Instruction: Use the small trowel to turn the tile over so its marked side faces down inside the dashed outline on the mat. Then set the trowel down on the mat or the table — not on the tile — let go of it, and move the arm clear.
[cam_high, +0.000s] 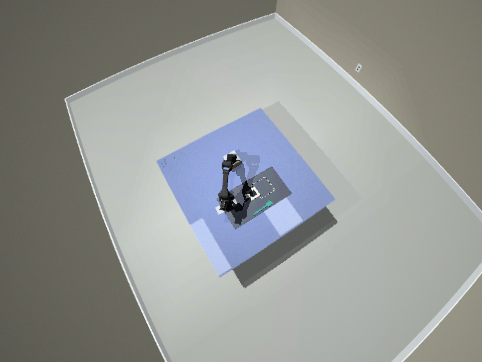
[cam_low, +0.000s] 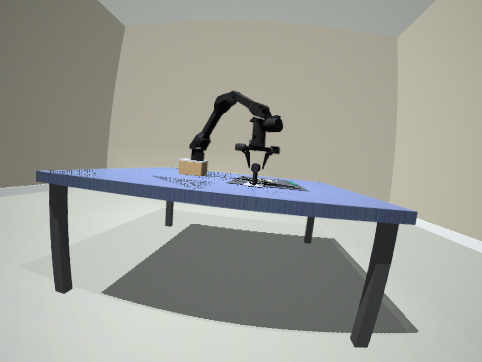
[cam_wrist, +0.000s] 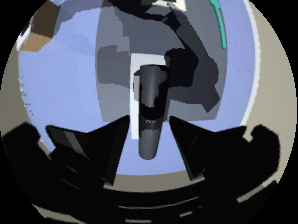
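The trowel (cam_wrist: 150, 106) (cam_low: 255, 170) stands on the left part of the dark mat (cam_high: 281, 187) (cam_wrist: 113, 83): a dark upright handle with a rounded top over a white flat blade. My gripper (cam_wrist: 149, 119) (cam_low: 256, 161) (cam_high: 225, 202) is open and hangs straight over it, with the fingertips either side of the handle's top and apart from it. The tile (cam_high: 254, 193) is white with a dark marked square facing up. It lies flat across the near edge of the dashed outline (cam_high: 269, 183), partly inside it.
A thin teal bar (cam_high: 262, 207) (cam_wrist: 217, 19) (cam_low: 295, 185) lies on the mat's right side. The arm's tan base block (cam_low: 193, 167) stands behind on the blue table (cam_high: 200, 150) (cam_low: 150, 185). The table edge is near the mat's front.
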